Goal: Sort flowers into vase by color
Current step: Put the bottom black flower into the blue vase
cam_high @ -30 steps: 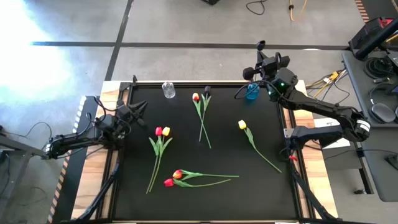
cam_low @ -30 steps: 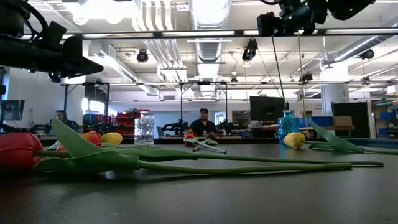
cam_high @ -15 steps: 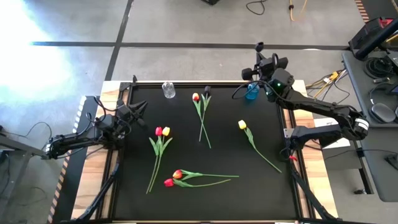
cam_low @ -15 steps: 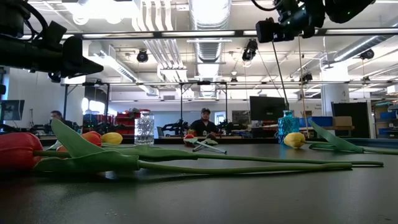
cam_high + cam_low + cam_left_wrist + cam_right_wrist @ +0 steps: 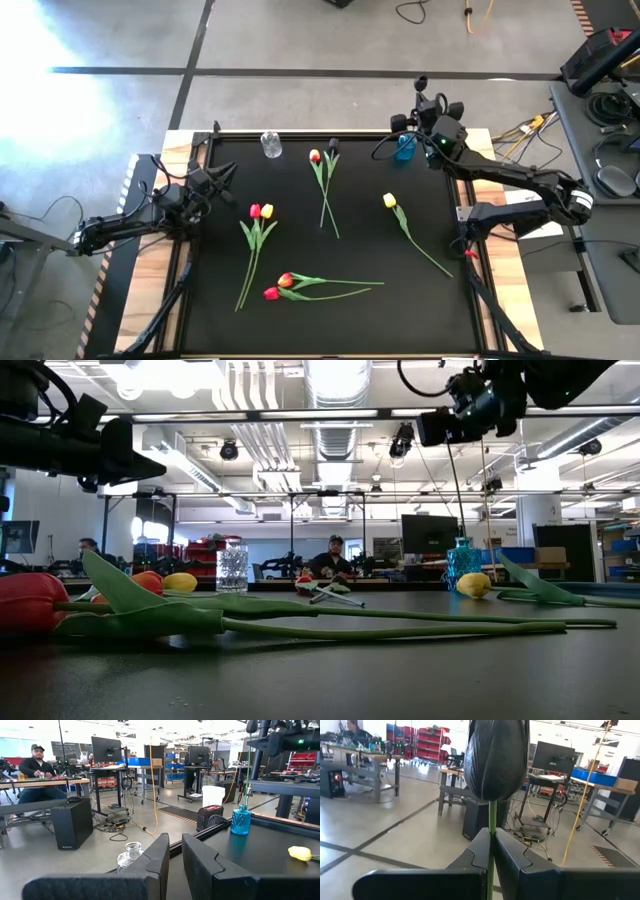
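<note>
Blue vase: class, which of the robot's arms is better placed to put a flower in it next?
The right. Its gripper is shut on the dark tulip beside the blue vase. The left gripper waits across the table.

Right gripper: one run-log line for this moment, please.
right gripper: shut on dark tulip | above blue vase | left gripper: idle, table's left edge

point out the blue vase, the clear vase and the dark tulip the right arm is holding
blue vase [image 5: 241, 821], left wrist view, on its body
clear vase [image 5: 232, 568], low view, on its body
dark tulip [image 5: 496, 757], right wrist view, on its head
</note>
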Controlling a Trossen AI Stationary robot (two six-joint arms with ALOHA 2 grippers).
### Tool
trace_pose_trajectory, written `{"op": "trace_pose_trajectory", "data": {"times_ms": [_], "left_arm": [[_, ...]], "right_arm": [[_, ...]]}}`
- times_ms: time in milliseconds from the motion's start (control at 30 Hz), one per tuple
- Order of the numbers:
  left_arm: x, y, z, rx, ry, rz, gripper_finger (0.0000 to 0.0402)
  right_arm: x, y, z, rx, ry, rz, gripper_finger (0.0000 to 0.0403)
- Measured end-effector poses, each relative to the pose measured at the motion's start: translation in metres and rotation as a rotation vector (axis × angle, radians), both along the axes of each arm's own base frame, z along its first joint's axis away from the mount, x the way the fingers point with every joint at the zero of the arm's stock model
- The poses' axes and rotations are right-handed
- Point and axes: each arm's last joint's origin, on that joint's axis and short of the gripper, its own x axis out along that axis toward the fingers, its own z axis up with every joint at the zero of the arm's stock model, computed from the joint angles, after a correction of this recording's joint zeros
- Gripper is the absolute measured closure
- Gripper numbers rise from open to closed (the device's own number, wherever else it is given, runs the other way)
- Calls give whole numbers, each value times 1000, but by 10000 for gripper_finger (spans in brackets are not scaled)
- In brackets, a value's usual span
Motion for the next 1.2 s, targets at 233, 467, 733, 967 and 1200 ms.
{"op": "trace_pose_trajectory", "data": {"times_ms": [233, 467, 733, 967, 1200], "left_arm": [[0, 0, 0, 0, 0, 0, 364], [0, 0, 0, 0, 0, -1, 364], [0, 0, 0, 0, 0, 0, 364], [0, 0, 0, 0, 0, -1, 364], [0, 0, 0, 0, 0, 0, 364]], "right_arm": [[-3, 2, -18, 27, 58, -29, 390], [-6, 3, -29, 46, 88, -52, 390], [-7, 3, -32, 57, 105, -79, 390], [-7, 3, -33, 66, 124, -78, 349], [-7, 3, -34, 68, 124, -78, 285]]}}
